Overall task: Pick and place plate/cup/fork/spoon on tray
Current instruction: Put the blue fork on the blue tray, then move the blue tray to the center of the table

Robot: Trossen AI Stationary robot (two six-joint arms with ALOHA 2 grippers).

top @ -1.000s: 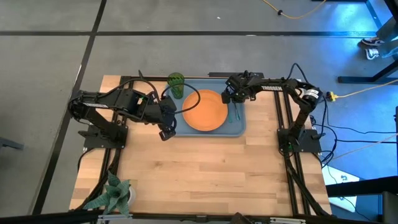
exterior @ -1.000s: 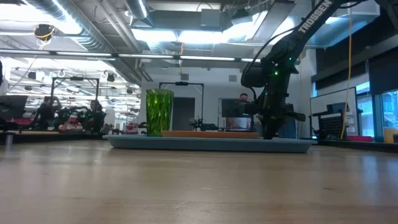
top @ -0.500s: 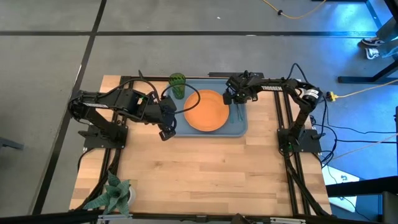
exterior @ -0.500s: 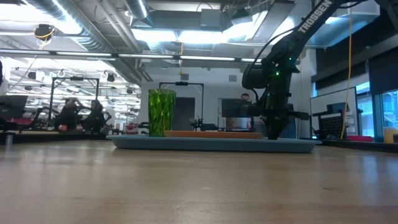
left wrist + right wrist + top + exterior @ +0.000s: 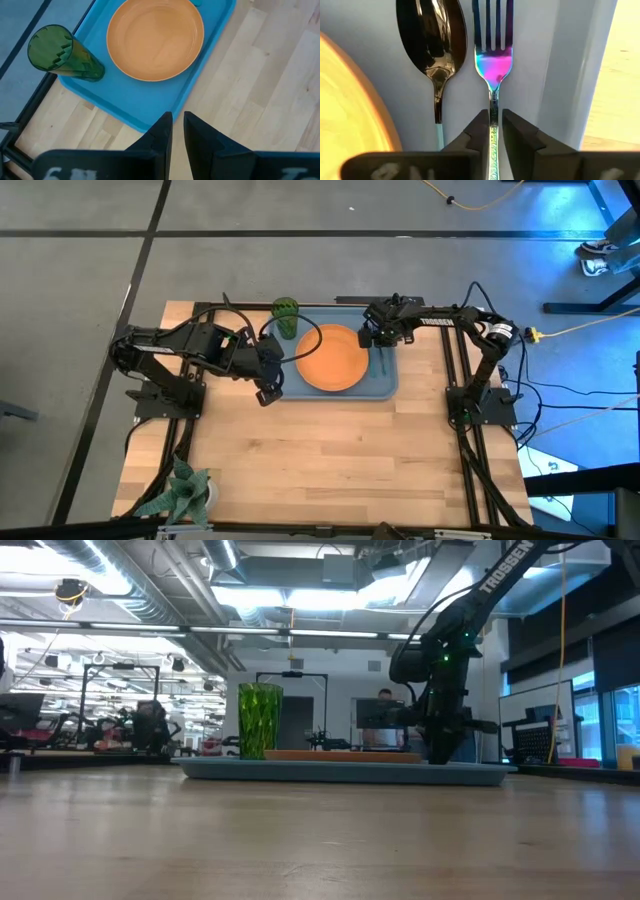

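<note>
While we log it, the slim fork with silvery tines and patterned iridescent handle [image 5: 493, 65] lies on the light-blue rectangular plastic tray [image 5: 530, 50], centre frame beside the dark-bowled spoon [image 5: 432, 45]. We judge it light, stiff, slippery. The right gripper [image 5: 491, 131] is part open around its handle, the best hold.

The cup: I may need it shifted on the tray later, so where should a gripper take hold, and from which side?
The cup stands upright in the tray's far-left corner, left of the plate. Probably best: grip its tall straight wall around mid-height, coming level from the left gripper's side. The plate crowds its right, and the right gripper is part open around the fork.
</note>
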